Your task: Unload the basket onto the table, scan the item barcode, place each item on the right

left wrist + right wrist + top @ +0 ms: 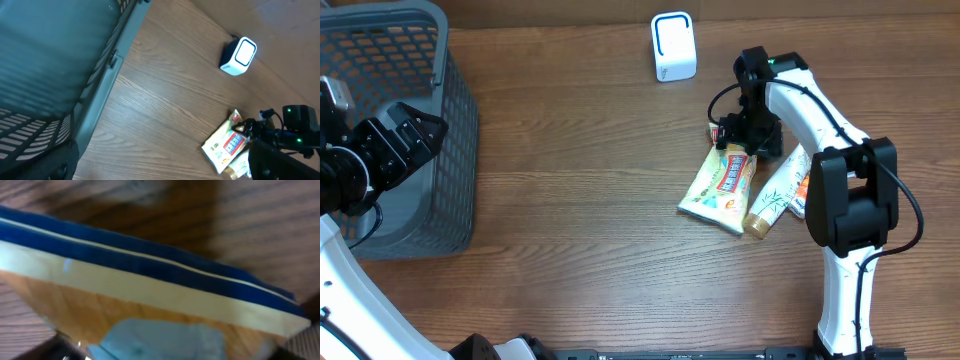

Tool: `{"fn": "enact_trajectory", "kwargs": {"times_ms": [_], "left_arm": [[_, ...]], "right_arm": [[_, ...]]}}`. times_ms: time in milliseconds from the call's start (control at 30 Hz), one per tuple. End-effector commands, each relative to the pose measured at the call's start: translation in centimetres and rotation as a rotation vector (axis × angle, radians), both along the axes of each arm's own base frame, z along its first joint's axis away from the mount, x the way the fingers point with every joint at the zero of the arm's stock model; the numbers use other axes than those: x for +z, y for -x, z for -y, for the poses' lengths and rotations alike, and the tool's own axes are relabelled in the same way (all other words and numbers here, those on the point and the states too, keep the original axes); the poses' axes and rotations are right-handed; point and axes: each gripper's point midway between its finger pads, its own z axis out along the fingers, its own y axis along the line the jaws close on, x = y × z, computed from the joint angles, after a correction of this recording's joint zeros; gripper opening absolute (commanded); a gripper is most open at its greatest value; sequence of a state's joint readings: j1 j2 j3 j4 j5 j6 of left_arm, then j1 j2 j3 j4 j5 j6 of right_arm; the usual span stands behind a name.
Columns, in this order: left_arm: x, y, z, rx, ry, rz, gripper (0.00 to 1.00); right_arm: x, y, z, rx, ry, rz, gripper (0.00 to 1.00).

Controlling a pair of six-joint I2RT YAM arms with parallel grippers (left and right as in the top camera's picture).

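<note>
Brown wood-grain table (570, 220), darker brown strip along top edge of overhead view. Grey slatted basket (455, 150) at upper left, left gripper (415, 135) over it with jaws spread, holding nothing. White barcode scanner (673, 46) with blue ring at top centre. Centre right: yellow-green snack pouch (720, 185) lying flat, a tube (775, 200) just beside it on the right, partly under the white arm. Right gripper (740, 132) down at pouch's upper end, clamped or not, cannot tell. Right wrist view blurred, a packet edge filling it. Scanner well apart from pouch, up-left of it.
</note>
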State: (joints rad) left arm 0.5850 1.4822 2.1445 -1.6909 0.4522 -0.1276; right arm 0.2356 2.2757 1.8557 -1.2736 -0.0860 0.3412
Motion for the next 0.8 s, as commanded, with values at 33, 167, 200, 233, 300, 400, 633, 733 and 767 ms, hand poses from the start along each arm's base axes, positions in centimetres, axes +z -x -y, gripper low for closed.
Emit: {"fn": "enact_trajectory", "kwargs": {"times_ms": [33, 167, 200, 233, 300, 400, 633, 733, 767], "left_arm": [[-0.1, -0.1, 0.0, 0.005, 0.015, -0.002, 1.0], [-0.1, -0.1, 0.0, 0.005, 0.015, -0.002, 1.0], [-0.1, -0.1, 0.0, 0.005, 0.015, -0.002, 1.0], [-0.1, -0.1, 0.0, 0.005, 0.014, -0.002, 1.0], [-0.1, -0.1, 0.0, 0.005, 0.015, -0.002, 1.0], [-0.1, -0.1, 0.0, 0.005, 0.015, -0.002, 1.0], [-0.1, -0.1, 0.0, 0.005, 0.014, -0.002, 1.0], [-0.1, -0.1, 0.0, 0.005, 0.015, -0.002, 1.0], [-0.1, -0.1, 0.0, 0.005, 0.015, -0.002, 1.0]], "right_arm": [[1.6, -1.1, 0.0, -0.06, -0.01, 0.06, 0.51], [3.1, -1.9, -1.2, -0.044, -0.079, 0.083, 0.3], [3.6, -2.1, -1.6, -0.027, -0.103, 0.093, 0.24], [4.2, -2.4, -2.1, -0.008, -0.133, 0.101, 0.22], [5.5, -2.7, -3.2, 0.023, -0.198, 0.115, 0.22], [7.4, -2.7, -4.9, 0.066, -0.306, 0.12, 0.22], [10.6, -1.1, -8.9, 0.186, -0.581, 0.094, 0.04], [10.5, -0.5, -9.6, 0.214, -0.58, 0.082, 0.04], [10.5, -0.2, -9.9, 0.224, -0.579, 0.076, 0.04]]}}
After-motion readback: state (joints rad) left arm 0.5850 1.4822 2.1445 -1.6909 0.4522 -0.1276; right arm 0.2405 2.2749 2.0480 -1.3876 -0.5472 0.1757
